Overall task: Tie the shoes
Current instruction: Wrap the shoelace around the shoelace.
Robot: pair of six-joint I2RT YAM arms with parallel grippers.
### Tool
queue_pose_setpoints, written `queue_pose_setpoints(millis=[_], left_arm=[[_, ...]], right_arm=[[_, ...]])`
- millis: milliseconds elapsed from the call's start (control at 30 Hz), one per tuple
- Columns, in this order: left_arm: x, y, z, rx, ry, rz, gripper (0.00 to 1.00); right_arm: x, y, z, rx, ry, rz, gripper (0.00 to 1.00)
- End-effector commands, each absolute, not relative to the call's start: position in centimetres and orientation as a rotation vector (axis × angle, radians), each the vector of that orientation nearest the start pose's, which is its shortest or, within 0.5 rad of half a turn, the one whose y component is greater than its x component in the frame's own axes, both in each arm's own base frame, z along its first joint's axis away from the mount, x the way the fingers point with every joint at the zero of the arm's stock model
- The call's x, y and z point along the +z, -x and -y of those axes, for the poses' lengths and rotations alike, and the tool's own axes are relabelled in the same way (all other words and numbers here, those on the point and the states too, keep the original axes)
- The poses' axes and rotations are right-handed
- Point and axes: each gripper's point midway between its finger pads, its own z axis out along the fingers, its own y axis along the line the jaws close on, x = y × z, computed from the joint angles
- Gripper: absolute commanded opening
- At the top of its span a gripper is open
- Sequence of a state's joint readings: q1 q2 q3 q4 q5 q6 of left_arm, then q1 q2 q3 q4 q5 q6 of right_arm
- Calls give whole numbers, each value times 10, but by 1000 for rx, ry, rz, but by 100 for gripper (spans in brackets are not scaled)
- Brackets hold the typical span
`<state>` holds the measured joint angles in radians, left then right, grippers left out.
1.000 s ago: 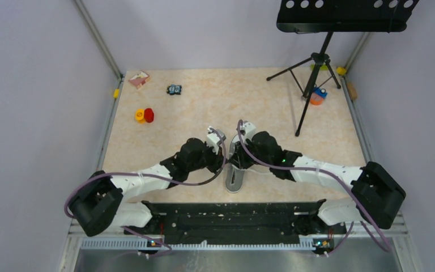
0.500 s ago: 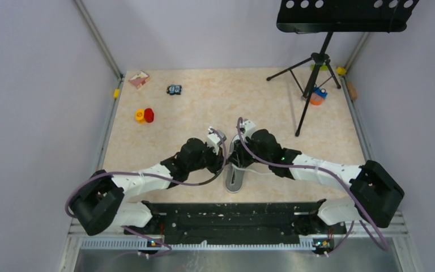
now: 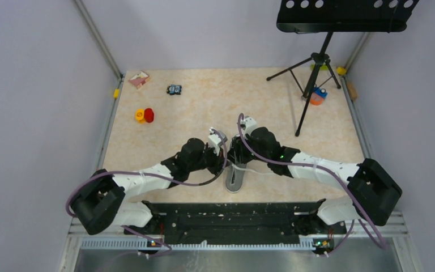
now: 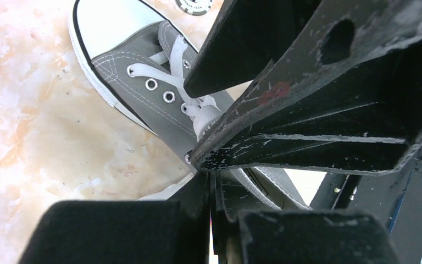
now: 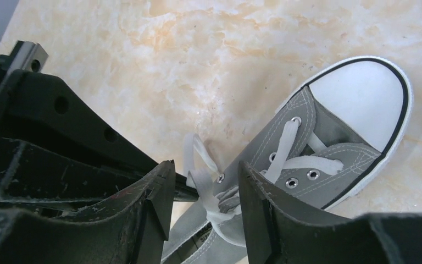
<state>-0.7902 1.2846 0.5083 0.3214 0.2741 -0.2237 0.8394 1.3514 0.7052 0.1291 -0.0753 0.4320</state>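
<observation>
Right gripper (image 5: 204, 176): jaws apart, hanging over the lacing of the sneaker (image 5: 338, 154), one finger on either side of a bunch of white lace (image 5: 200, 184); neither finger is seen pressing on it. Left gripper (image 4: 211, 190): jaws together, only a hairline slit between them, tip low beside the sneaker by the upper eyelets; whether a lace is pinched there cannot be told. Pose: left arm (image 3: 147, 178) and right arm (image 3: 317, 169) both reach low and forward from their bases at the near edge and converge at the middle, so the two grippers cross closely over the forepart of the sneaker. Sneaker: grey canvas, white toe cap and sole, upright on its sole on the near-centre of the table (image 5: 225, 55), heel toward the bases, toe hidden under the grippers in the top view. A round chip (image 4: 195, 4) lies beside the toe cap. Surface: beige marbled top. Far left: a small pinkish box (image 3: 139, 79), a small dark object (image 3: 174, 89), and a yellow piece and a red piece (image 3: 144, 115) touching. Far right: a black music stand (image 3: 317, 62) on a tripod, with an orange-and-blue item (image 3: 317, 96) by its legs. Room: pale grey walls on three sides, with metal frame rails at the far corners.
</observation>
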Motion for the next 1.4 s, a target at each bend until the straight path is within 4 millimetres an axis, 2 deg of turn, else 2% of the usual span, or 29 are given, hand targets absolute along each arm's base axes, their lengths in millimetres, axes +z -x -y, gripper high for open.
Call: queue_pose_setpoints(millis=[0,267,367,533,800,1133,1367], left_arm=[[119,-220,312,-959,-768,-1911,0],[122,-222,318,-978,-761,-1905,0],[124,-223,319,-977,-762,-1898,0],[123,-222,321,-981,-776,-1902,0],[117,-222,323,-980,-789,-1931,1],[125,-219,324,-998,-763,-1906,26],[127,-219,321,-1014,-697,-1895,34]], right_arm=[[146,-253,-324,875,438,-2064,46],[142,-254,-325,884,413,-2081,33],[142,-254,-324,883,398,-2080,23],[144,-255,-322,882,377,-2076,1],[147,-256,-319,878,338,-2073,0],[143,-256,-321,882,345,-2086,0],[143,-256,-321,885,346,-2085,0]])
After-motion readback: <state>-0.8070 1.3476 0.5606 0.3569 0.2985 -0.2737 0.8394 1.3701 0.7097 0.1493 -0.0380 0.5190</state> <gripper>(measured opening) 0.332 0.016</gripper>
